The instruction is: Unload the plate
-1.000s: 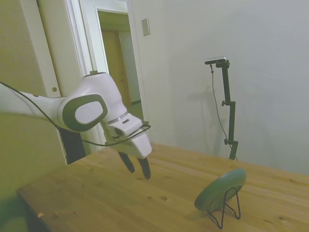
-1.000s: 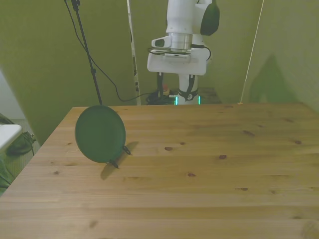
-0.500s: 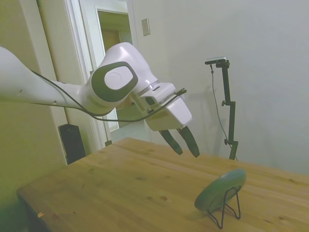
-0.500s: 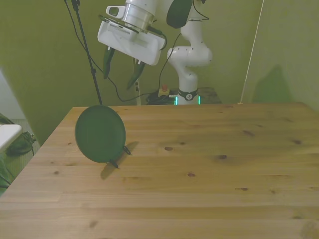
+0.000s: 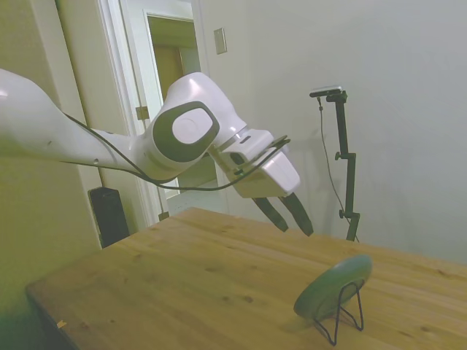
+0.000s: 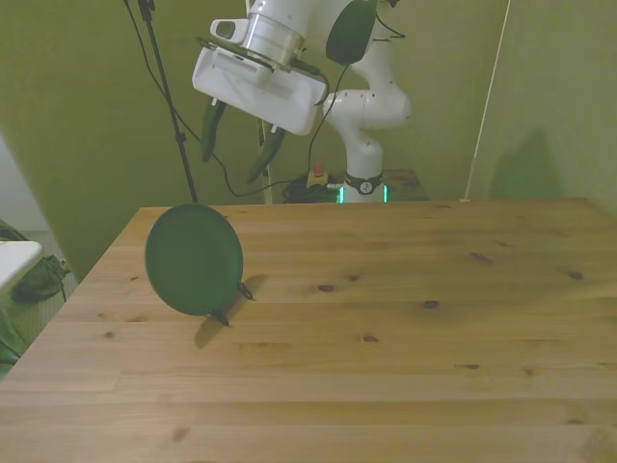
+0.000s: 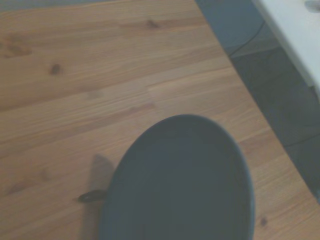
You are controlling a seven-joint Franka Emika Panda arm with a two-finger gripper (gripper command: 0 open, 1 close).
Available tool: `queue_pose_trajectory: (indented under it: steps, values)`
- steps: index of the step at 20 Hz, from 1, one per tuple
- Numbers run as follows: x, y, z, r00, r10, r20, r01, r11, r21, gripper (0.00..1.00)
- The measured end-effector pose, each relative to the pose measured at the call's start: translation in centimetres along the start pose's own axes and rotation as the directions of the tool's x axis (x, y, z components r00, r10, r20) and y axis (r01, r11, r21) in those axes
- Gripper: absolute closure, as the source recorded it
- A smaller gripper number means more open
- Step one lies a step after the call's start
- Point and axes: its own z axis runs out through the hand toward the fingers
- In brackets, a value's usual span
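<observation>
Side view: arm (image 5: 109,149) raised (tilted) above plate (image 5: 333,285)

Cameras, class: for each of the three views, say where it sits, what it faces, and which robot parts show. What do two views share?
Side view: off one table side, looking across; arm and open gripper above the plate on its stand.
Front view: across the table, facing the base; arm, gripper.
Wrist view: on the wrist, looking down at the plate; no robot parts.
All share the plate.

The plate (image 6: 193,258) leans nearly upright on its wire stand (image 6: 234,297) on the table (image 6: 405,367); the gripper (image 6: 237,150), fingers apart, hangs at its one o'clock.
</observation>
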Motion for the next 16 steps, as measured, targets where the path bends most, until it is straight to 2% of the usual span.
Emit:
queue_pose_trajectory:
  steps: [7, 16]
  values:
    - [2.9, 0.9, 4.7, 0.998, 0.066, 0.015, -0.065, 0.997, -0.049, 0.00]
    - [2.5, 0.4, 8.9, 0.997, 0.058, 0.041, -0.053, 0.993, -0.104, 0.00]
